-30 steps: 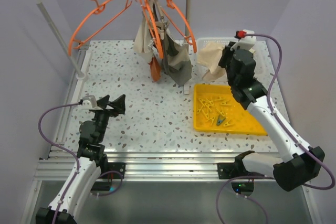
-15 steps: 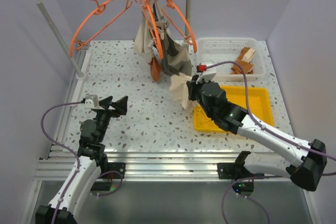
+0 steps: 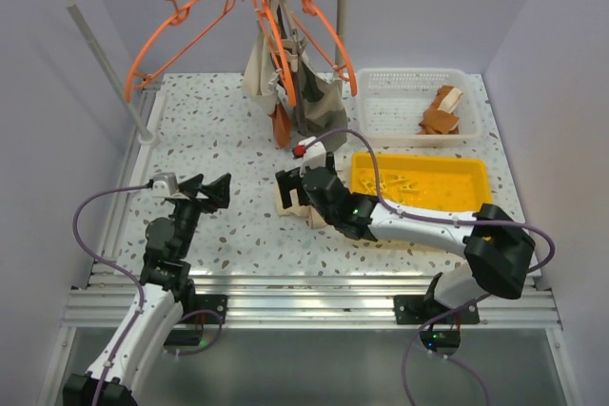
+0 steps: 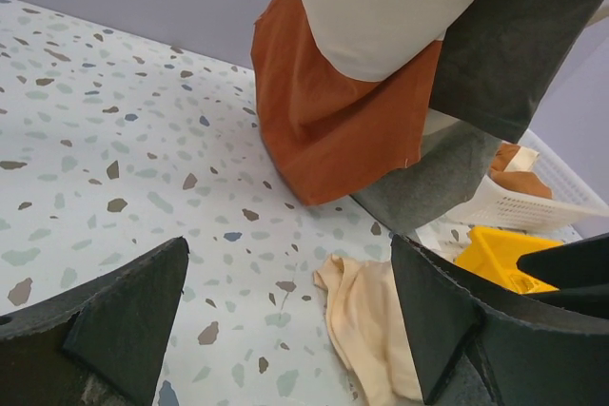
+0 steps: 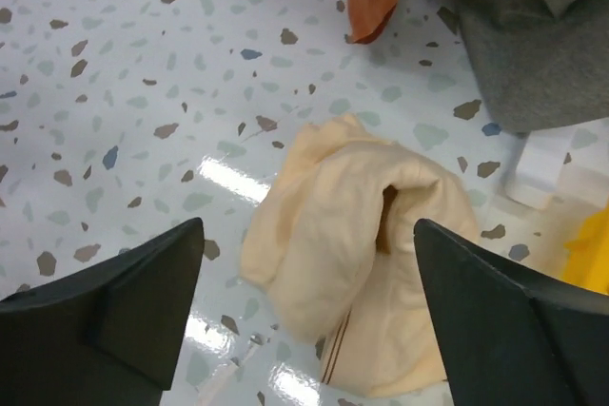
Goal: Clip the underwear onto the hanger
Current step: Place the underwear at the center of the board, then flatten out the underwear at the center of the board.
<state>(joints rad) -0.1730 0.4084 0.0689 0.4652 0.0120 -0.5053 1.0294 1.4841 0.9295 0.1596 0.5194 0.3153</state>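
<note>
Cream underwear lies bunched mid-worktop, w/in reach of both arms, prob. for spreading; my right fingers wide just above it, left fingers wide too, empty.

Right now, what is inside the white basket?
A small rust-orange cloth with a pale piece on it lies at the white basket's right end. What is beneath that cloth is covered.

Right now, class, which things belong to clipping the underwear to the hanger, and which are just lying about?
Job: cream underwear, empty orange hanger, yellow pegs in the yellow tray.
Lying about: white basket, rust-orange cloth in it, dark grey hung garment.
</note>
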